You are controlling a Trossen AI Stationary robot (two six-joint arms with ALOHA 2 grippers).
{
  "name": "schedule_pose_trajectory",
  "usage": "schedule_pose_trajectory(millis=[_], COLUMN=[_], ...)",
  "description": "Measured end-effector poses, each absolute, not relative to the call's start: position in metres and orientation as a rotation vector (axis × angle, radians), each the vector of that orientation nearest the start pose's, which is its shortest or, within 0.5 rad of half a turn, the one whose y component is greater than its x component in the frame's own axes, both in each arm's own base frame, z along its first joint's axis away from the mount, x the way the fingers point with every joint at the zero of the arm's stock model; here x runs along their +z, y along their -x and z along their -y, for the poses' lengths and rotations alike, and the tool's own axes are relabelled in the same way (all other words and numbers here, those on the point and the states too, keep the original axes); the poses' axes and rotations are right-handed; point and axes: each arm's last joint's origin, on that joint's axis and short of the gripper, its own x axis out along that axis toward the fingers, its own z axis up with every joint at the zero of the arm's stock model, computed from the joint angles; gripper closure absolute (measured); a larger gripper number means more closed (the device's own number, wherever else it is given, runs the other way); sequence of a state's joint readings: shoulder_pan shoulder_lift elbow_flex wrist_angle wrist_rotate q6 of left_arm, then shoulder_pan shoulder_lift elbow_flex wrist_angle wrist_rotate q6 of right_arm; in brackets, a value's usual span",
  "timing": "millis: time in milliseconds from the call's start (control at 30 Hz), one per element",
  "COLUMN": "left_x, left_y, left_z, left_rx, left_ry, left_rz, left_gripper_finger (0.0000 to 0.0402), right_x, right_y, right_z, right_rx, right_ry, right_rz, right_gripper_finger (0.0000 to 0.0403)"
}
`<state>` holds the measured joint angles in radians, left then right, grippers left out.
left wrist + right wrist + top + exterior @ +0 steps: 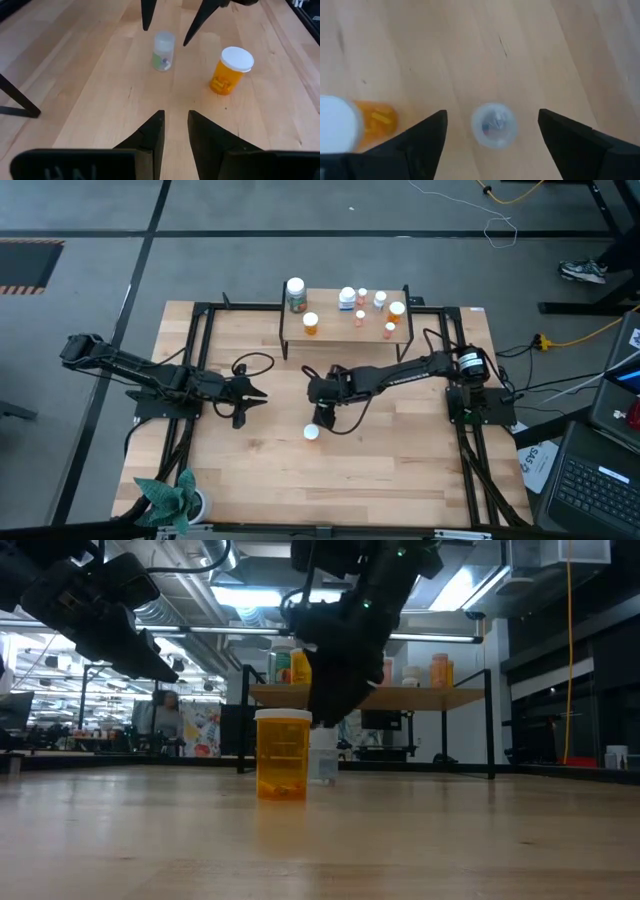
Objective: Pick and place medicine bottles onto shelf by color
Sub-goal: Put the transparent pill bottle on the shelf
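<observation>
Hovering: right tool (492, 131) fingers apart over clear bottle (494, 125) | orange bottle (370, 122) just beside

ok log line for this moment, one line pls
right gripper: open above small clear bottle | left gripper: shut, idle | orange bottle: upright on table | shelf: eight bottles
</observation>
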<state>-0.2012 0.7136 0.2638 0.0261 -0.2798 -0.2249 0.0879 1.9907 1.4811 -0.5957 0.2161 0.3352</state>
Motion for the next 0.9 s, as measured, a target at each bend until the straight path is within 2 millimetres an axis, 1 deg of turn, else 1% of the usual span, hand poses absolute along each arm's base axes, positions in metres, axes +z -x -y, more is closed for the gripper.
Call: schedule_pose_trajectory(millis=[333, 467, 567, 667, 900], left_x=[0.183, 0.183, 0.183, 0.183, 0.183], left_y=[-0.152, -0.152, -0.152, -0.152, -0.152], left_z=[0.023, 0.023, 0.023, 0.023, 0.023], left_rx=[0.125, 0.125, 0.125, 0.125, 0.125], left_ry=[0.117, 0.117, 0.117, 0.116, 0.116], left_rz=[-0.414, -0.415, -0.416, -0.418, -0.419], left_gripper_finger=[0.0321, 0.0321, 0.0321, 0.0321, 0.0321], right_x=[0.180, 0.178, 0.178, 0.179, 0.178], right_y=[-0.412, -0.414, -0.415, -0.415, -0.414], right_z=[-0.029, -0.028, -0.027, -0.027, -0.027], right_rx=[-0.307, -0.310, -0.345, -0.348, -0.330], right_ry=[-0.120, -0.122, -0.102, -0.100, -0.115], right_rz=[-1.117, -1.112, -1.087, -1.085, -1.100], right_gripper_finger=[0.0088, 0.0088, 0.0090, 0.0108, 0.0176])
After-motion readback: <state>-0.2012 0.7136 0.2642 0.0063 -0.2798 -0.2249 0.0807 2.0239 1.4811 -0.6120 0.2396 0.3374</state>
